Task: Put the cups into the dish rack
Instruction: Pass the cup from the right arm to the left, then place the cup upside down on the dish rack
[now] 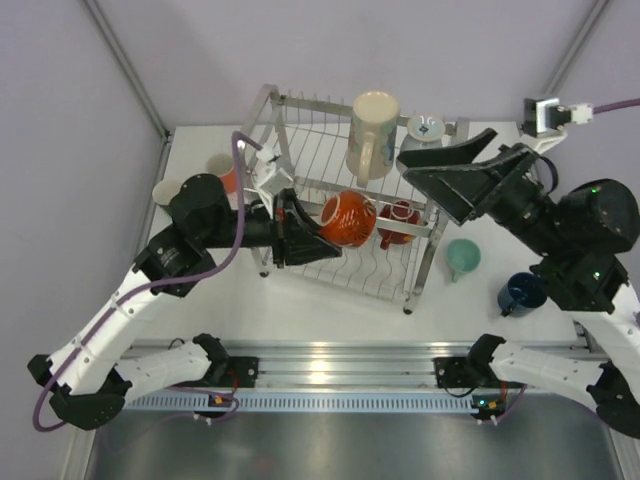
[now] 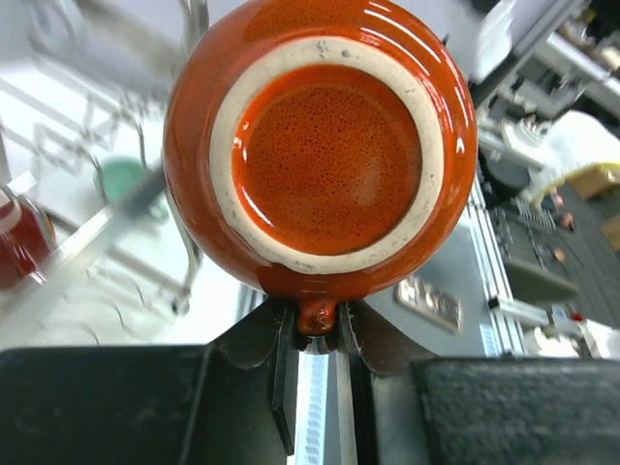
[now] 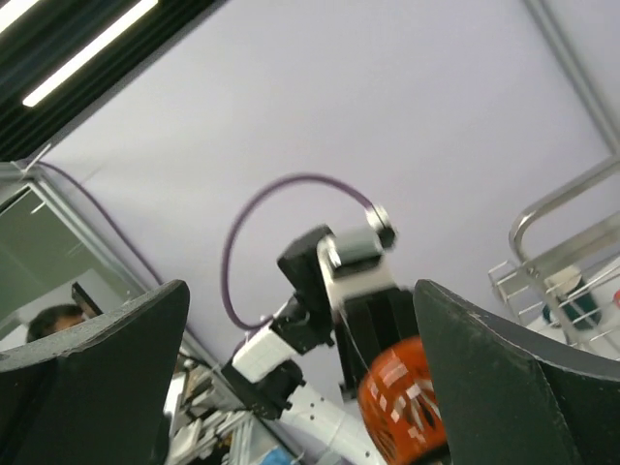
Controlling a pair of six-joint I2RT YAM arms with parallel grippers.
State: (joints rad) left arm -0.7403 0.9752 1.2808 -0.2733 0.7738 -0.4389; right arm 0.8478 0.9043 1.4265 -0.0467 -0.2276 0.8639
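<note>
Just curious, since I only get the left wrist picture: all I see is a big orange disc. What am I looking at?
Observer: The underside of an orange mug; from above, it hangs on its side over the dish rack's front half, beside a red cup.
Visitor: Is the other arm helping?
Observer: No. The right gripper is wide open and empty, by the rack's right end.
Visitor: Any cups not in the rack yet?
Observer: Yes, a mint cup and a navy cup stand on the table right of the rack.
</note>
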